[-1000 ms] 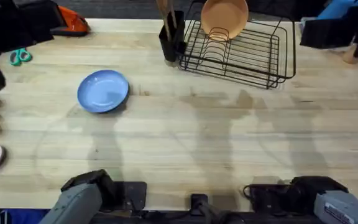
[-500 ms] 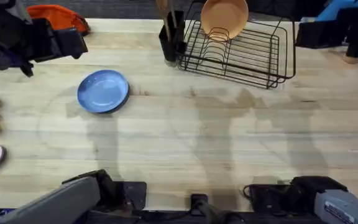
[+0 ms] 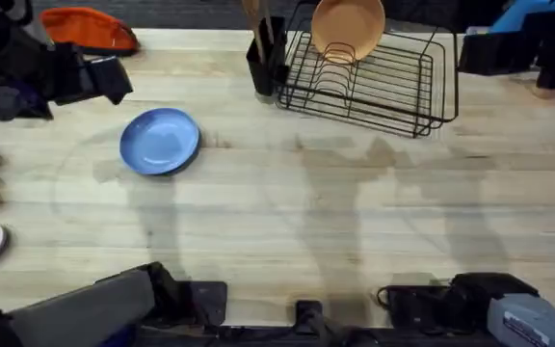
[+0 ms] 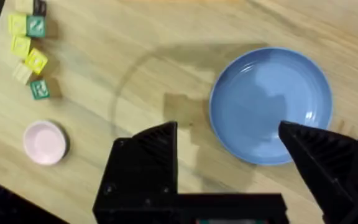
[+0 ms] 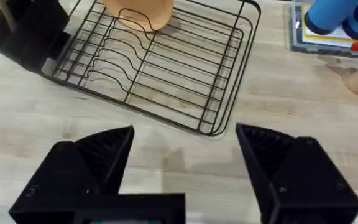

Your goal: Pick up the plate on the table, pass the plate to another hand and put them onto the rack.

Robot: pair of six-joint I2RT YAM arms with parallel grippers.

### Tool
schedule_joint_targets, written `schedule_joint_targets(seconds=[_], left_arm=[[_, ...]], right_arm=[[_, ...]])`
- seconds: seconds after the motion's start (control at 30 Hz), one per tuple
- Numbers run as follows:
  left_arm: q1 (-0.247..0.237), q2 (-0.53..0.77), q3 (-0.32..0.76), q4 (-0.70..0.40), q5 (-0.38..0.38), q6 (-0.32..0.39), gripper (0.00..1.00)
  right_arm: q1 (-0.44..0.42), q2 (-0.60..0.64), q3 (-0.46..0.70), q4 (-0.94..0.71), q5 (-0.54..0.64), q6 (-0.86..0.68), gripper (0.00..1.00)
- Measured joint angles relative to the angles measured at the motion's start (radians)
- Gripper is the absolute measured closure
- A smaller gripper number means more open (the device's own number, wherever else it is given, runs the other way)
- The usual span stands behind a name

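We're above the plate (image 4: pixel 271 106), flat on the worktop (image 3: pixel 355 212) at the overhead's upper left, and our left tool (image 4: pixel 229 152) hangs wide open over its near rim. Best to drop low, straddle that rim and pinch firmly, since it's glossy. Right tool (image 5: pixel 185 155), also open, faces the rack (image 5: pixel 160 62). The left arm's reach blurs out at the frame edge.
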Motion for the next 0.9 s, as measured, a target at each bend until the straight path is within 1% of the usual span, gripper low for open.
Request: schedule_joint_targets(seconds=[0.17, 0.57, 0.9], left_arm=[[0.04, 0.0, 0.0, -0.011, 0.0, -0.028, 0.008], [0.074, 0.008, 0.0, -0.002, 0.001, -0.043, 0.007], [0.075, 0.143, 0.0, 0.006, 0.001, -0.045, 0.008]], right_arm=[[0.0, 0.0, 0.0, 0.005, 0.0, 0.0, 0.008], [0.0, 0.0, 0.0, 0.007, 0.0, 0.0, 0.008], [0.0, 0.0, 0.0, 0.008, 0.0, 0.0, 0.008]])
